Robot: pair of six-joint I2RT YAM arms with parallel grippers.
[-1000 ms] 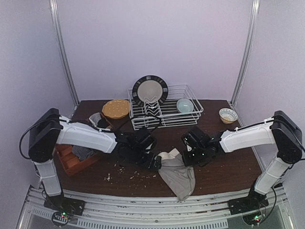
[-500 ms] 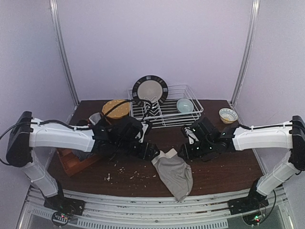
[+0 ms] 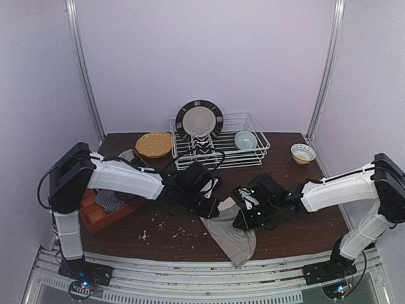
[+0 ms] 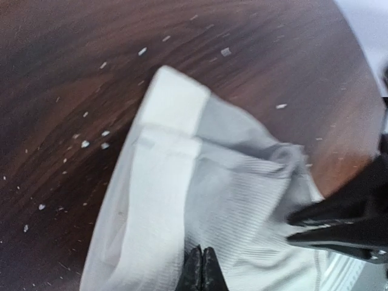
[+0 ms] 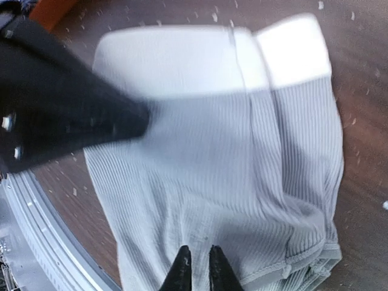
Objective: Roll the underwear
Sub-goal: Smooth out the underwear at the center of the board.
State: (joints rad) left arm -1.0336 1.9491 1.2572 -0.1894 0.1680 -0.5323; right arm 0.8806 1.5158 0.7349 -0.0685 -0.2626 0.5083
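Note:
A grey-beige ribbed underwear (image 3: 234, 235) with a pale waistband lies crumpled near the table's front edge. My left gripper (image 3: 214, 208) sits at its far left corner. In the left wrist view the left gripper (image 4: 202, 267) has its tips pressed together, shut on a fold of the underwear (image 4: 230, 182) beside the waistband. My right gripper (image 3: 242, 220) is at the cloth's right side. In the right wrist view the right gripper (image 5: 198, 267) pinches the underwear (image 5: 230, 170) in a narrow gap, and creases run out from the tips. A dark striped garment (image 3: 111, 201) lies in the orange tray.
An orange tray (image 3: 95, 215) stands at the left. At the back are a white dish rack (image 3: 253, 152) with a plate (image 3: 199, 120) and teal bowl (image 3: 245, 139), a yellow-brown dish (image 3: 154, 144) and a small bowl (image 3: 303, 152). Crumbs (image 3: 177, 233) litter the wood.
The left jaws have gone from wide open to shut at the waistband corner. The right gripper opened a little, closed again on the cloth and shifted left and nearer.

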